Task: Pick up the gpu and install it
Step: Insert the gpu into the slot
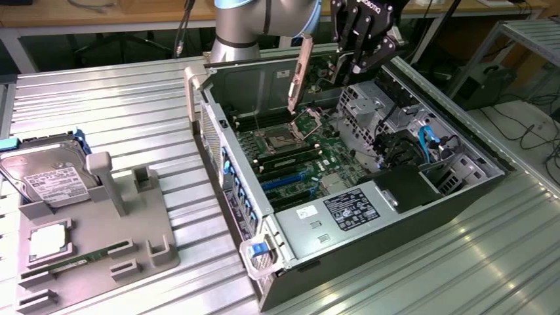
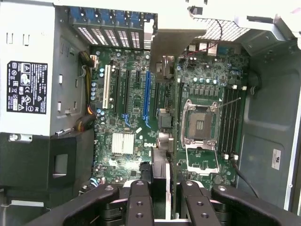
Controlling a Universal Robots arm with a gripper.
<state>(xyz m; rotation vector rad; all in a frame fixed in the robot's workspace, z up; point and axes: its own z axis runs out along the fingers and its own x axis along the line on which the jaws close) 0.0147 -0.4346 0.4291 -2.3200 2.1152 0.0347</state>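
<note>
The gpu hangs on edge above the open computer case, over the motherboard. Its pale bracket strip faces the exterior view's left. My gripper is shut on the card's other end. In the wrist view the black fingers clamp the card edge-on, and the gpu reaches out over the board near the CPU socket. The long blue slot lies beside the card, not under it. The card is clear of the board.
A power supply with a label fills the case's near end, with cables and drive cages beside it. On the exterior view's left a grey fixture holds a hard drive, a processor and a memory stick.
</note>
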